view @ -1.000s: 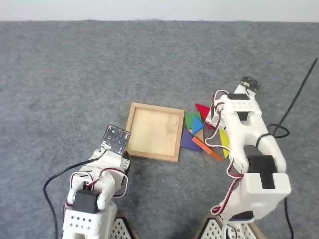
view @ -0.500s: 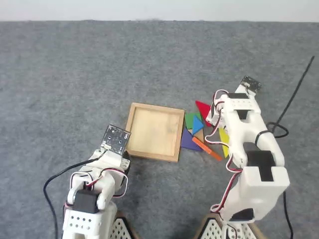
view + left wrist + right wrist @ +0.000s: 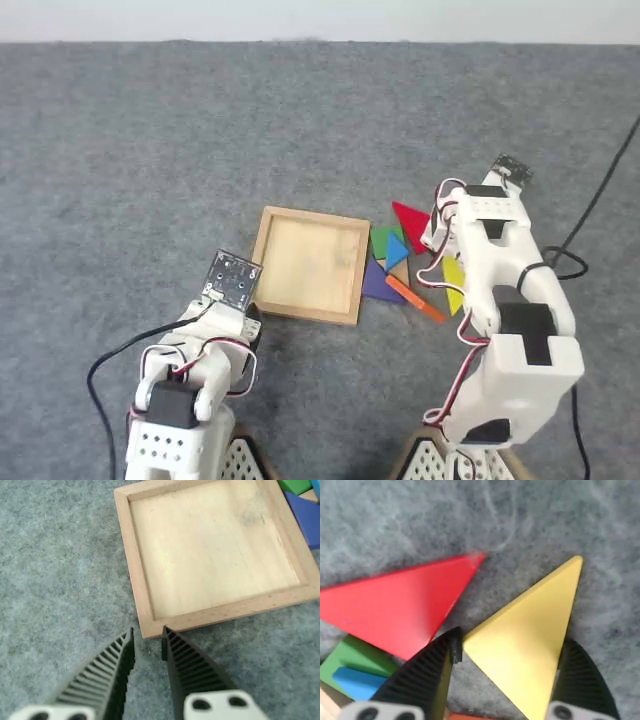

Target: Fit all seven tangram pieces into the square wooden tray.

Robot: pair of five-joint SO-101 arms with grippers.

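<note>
Right tool: stood spread wide astride the yellow triangle; held nothing yet
Yellow triangle: lay flat on the surface, outside the tray
Your grip: you needed both edges seated before closing
Left tool: barely parted; empty

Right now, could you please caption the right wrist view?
Open right hand straddles a yellow triangular piece beside a red triangular piece.

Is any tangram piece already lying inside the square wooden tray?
No, the wooden tray shows only bare wood inside, and the blue piece lies outside its rim on the carpet.
</note>
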